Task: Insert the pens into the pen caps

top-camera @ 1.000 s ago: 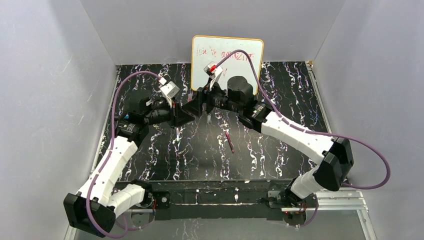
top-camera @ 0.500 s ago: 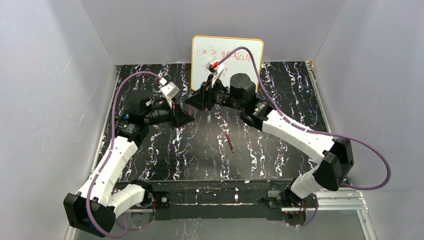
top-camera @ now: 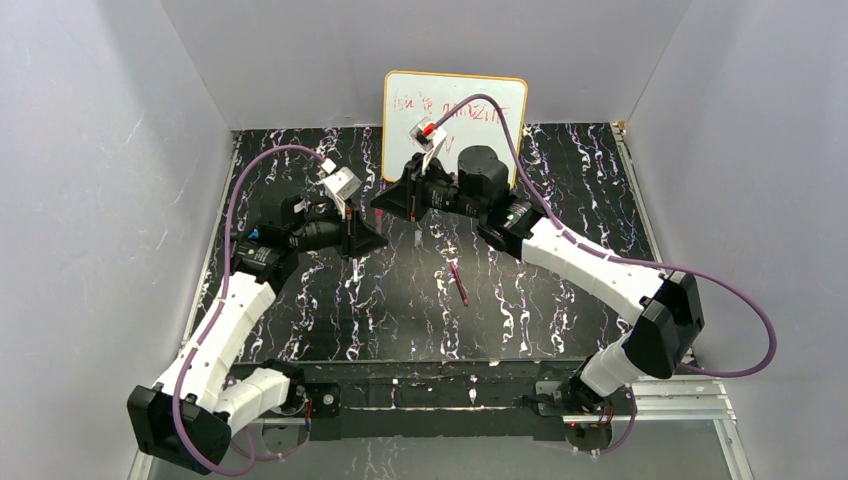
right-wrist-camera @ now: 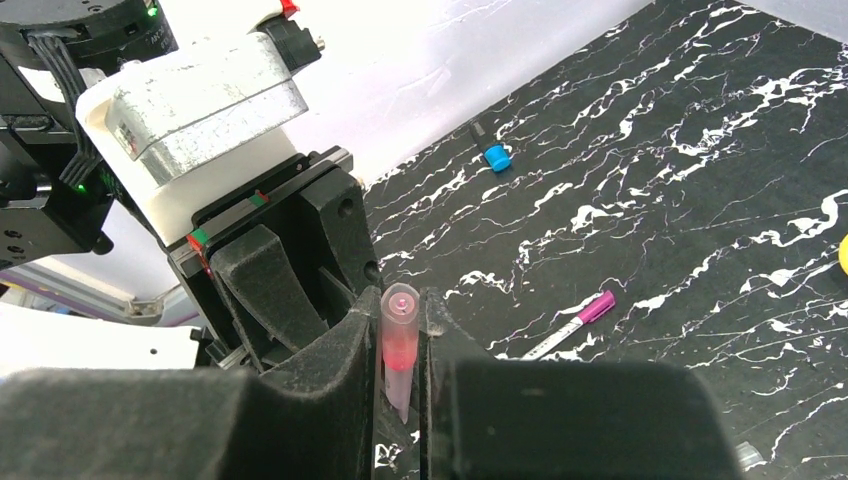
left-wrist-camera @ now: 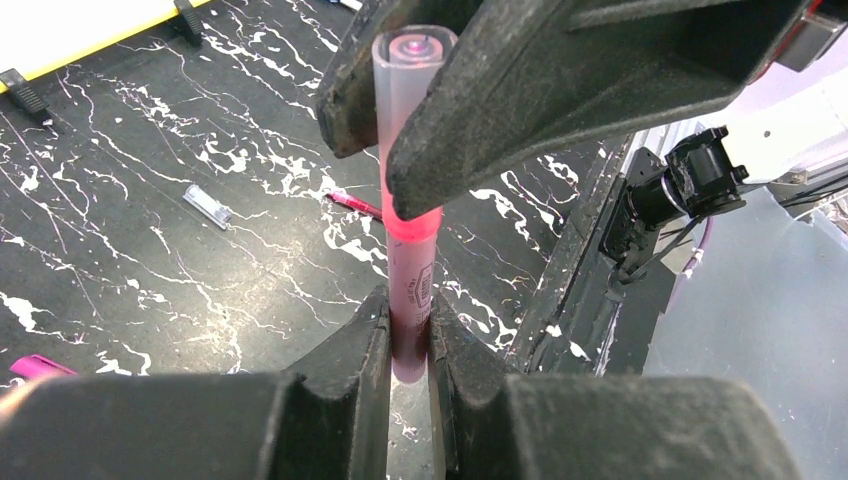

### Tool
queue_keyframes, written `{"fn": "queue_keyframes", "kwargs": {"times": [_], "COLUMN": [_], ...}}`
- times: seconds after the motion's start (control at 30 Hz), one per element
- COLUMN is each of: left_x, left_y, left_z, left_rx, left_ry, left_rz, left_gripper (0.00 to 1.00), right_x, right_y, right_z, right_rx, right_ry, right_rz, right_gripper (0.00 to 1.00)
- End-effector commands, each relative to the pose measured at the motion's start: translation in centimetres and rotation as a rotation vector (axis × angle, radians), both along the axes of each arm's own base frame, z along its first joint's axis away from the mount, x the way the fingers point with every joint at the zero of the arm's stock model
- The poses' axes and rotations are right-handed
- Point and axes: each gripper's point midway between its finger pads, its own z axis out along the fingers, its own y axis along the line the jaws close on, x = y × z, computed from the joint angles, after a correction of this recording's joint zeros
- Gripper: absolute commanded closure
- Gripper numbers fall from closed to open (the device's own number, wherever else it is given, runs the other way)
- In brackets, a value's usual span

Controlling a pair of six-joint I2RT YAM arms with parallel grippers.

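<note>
Listing what we are seeing here, item by item.

Item, held: pink pen [left-wrist-camera: 410, 270]. We are finding it raised above the desk [top-camera: 600, 180], between the two arms and in front of the whiteboard [top-camera: 400, 135]. The left fingers [left-wrist-camera: 350, 370] are clenching its labelled barrel from both sides, near the end closest to the left wrist camera. We are judging that this grip is serving as an anchor, so the barrel is not sliding when it is pushed from the far end.

Item, held: pale translucent cap [left-wrist-camera: 398, 100], sitting over the far end of the same pen and in line with the barrel. The right fingers [right-wrist-camera: 330, 380] are pressing on it from both sides and grasping it. We are seeing no gap between finger and tube in either wrist view. We are reading this opposed hold as the seating step, with one arm bracing and the other driving the cap along the pen's axis. How deep the cap is sitting we cannot tell.

Items, loose on the desk:
- dark red pen [top-camera: 459, 283], lying well apart from both sets of fingers, nearer the arm bases
- white pen with a magenta end [right-wrist-camera: 572, 322]
- blue cap [right-wrist-camera: 494, 155]
- clear stubby cap [left-wrist-camera: 207, 205]

We are counting these as work probably remaining.
</note>
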Motion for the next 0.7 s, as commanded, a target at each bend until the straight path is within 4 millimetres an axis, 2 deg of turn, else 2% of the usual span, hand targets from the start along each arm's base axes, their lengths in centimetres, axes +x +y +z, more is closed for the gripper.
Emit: {"fn": "queue_keyframes", "kwargs": {"times": [0.0, 0.37, 0.67], "left_x": [0.9, 3.3, 4.4], "left_y": [0.2, 0.7, 0.9], "left_z": [3.0, 7.7, 11.0], "left_rx": [0.013, 0.02, -0.004], "left_ry": [-0.104, -0.257, -0.342], "left_rz": [0.014, 0.08, 0.111], "left_gripper": [1.0, 1.0, 1.0], "right_x": [-1.1, -3.4, -6.0], "right_y": [0.2, -0.2, 0.8], "right_z": [-0.3, -5.9, -9.6], "right_rx": [-0.002, -0.096, -0.146], "right_ry": [0.01, 0.116, 0.178], "right_rz": [0.055, 0.11, 0.164], "right_gripper": [0.99, 0.99, 0.99]}}
